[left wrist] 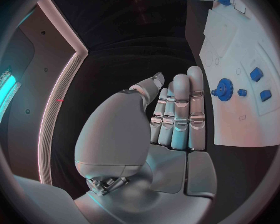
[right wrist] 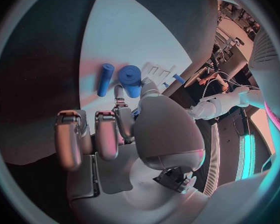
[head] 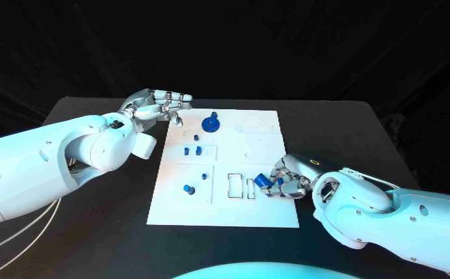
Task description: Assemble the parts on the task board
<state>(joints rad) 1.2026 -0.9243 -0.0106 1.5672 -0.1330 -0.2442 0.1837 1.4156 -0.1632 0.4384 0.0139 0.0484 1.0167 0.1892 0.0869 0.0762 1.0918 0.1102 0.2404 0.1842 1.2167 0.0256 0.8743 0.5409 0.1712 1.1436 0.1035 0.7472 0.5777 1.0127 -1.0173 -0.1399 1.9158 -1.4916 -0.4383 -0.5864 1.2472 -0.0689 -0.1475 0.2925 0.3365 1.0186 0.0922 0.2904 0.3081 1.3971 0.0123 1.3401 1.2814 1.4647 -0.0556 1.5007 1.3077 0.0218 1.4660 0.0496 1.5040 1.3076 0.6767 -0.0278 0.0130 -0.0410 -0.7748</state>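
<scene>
The board (head: 225, 168) is lying flat in the middle of the table (head: 93, 240), its long side running away from the robot, and the two hands are sitting at opposite corners of it. The left hand (head: 157, 105) is hovering just off the far left corner with its fingers straight, close together and holding nothing; in the left wrist view they are pointing along the board's edge, with the gear (left wrist: 224, 89) and two small blocks (left wrist: 256, 74) lying off to one side of the fingertips, near but not touched. The right hand (head: 281, 181) is working at the near right part of the board, beside the two outlined slots (head: 243, 186). Its thumb and one finger are closing on a short peg (right wrist: 131, 80), which is sitting right at the fingertips with its round end turned toward the wrist camera; I cannot tell whether the peg is lifted or resting on the board. A thinner pin (right wrist: 104, 79) is lying on the white surface just beside it, its long axis roughly parallel to the fingers. Judging from this, the right hand is far the nearer to the slots, and the next move is depending on turning the peg's axis to match its seat.
</scene>
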